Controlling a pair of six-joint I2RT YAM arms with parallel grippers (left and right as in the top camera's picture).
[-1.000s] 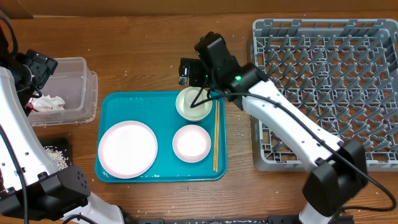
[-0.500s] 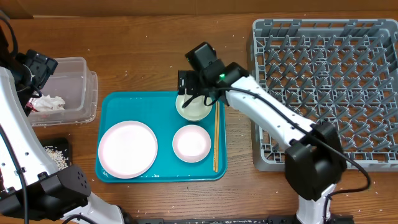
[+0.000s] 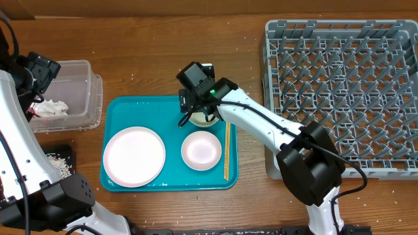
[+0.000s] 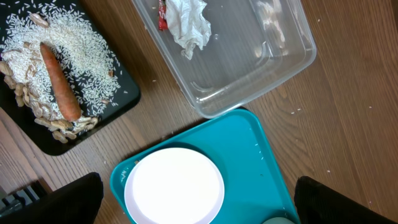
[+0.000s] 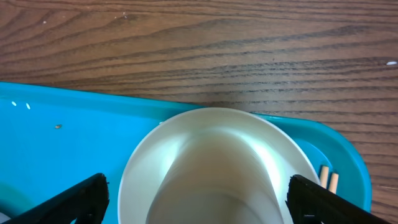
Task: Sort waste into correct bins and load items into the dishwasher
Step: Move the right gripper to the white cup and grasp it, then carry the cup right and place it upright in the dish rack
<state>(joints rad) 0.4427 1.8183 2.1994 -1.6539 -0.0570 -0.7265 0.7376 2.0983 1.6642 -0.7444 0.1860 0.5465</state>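
White crockery is laid out on a teal tray [image 3: 130, 111] near the middle of the worktop. A plate [image 3: 134, 156] is at its near left corner and a near bowl [image 3: 201, 150] is toward its near edge. A far bowl [image 5: 214, 149] is at its far right corner, and chopsticks [image 3: 226, 150] are laid along its right edge.

The waste is judged to be dealt with. A napkin [image 4: 189, 22] and a red wrapper [image 4: 162, 15] are seen in the clear tub [image 4: 249, 74]. Rice [image 4: 74, 43] and an orange stick [image 4: 59, 81] are seen on the black tray [image 4: 118, 102]. Both bins are by the worktop's left edge. Loading is therefore taken to be the step in hand, with the grey rack [image 3: 339, 91] at the right edge not yet loaded.

The right gripper [image 5: 199, 193] is positioned over the far bowl, its fingers spread to either side of the rim and not clamped. Whether a pad is touching cannot be told. The left gripper [image 4: 199, 199] is held wide apart above the tray's left edge, with nothing in it.

Next, the fingers are to be closed squarely on the far bowl's wall, since a glazed curve is likely to slip. It must then be lifted clear of the tray's lip, carried right, and set between the rack's pegs.
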